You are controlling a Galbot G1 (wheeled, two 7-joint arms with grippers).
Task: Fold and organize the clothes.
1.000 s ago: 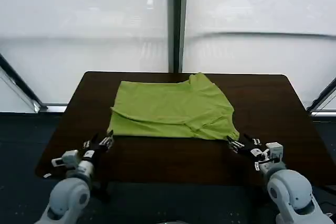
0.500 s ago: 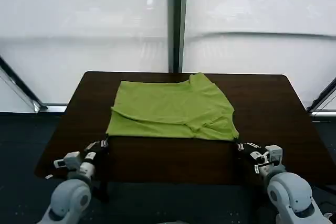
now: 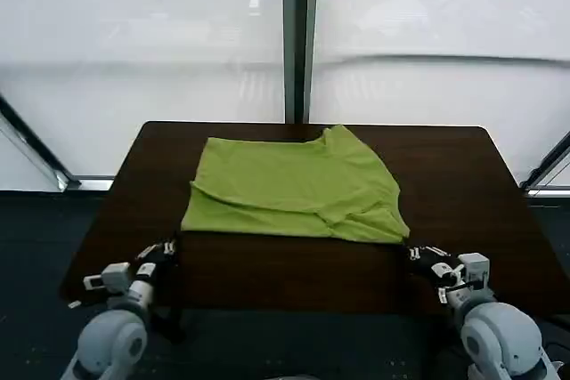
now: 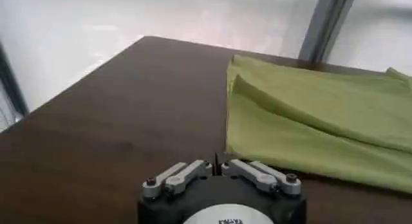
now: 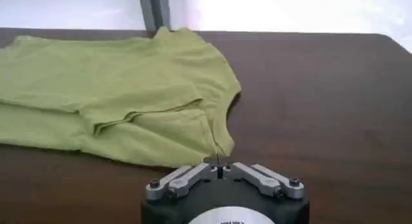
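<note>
Comparing with a second ago: the left gripper has drawn back toward the near edge, off the T-shirt [image 3: 294,189]; the right has drawn the cloth slightly right and nearer. Left gripper [image 3: 163,253] sits just off its near left corner, fingers together; right gripper [image 3: 420,254] at the near right corner, fingers closed on the cloth's edge. Shirt lies folded on the far middle of the dark brown worktop [image 3: 463,184], hem slightly shifted. Frosted window panels [image 3: 151,42] behind, dark post [image 3: 297,37] between. No legible writing.
</note>
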